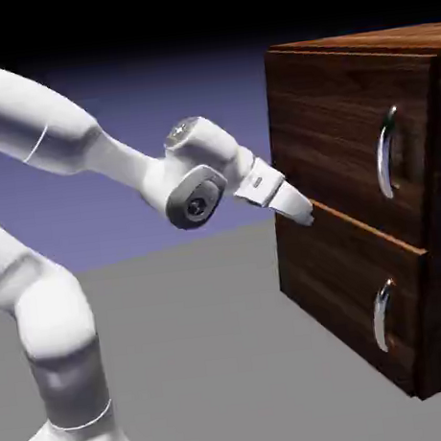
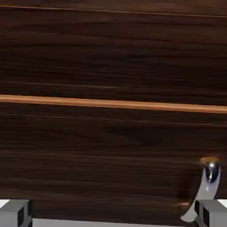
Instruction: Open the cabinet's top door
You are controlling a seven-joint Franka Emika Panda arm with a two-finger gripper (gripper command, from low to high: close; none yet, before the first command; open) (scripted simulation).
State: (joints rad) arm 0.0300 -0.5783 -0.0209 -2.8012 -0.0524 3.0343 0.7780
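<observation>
My arm (image 1: 81,144) is white. The cabinet (image 1: 439,238) is dark walnut with streaked grain and a thin orange seam between its 2 panels; both handles (image 1: 385,153) are chrome. The desk (image 1: 211,360) is grey, the backdrop blue-violet.

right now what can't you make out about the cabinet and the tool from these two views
- Cabinet inside: hidden in both views by the shut top door and lower panel.
- Cabinet's right part: cut off by the exterior view's right edge.
- Which handle shows in the hand view: wood fills the frame, so unclear.
- Tool: its gap to the cabinet front can't be judged in the exterior view.
</observation>
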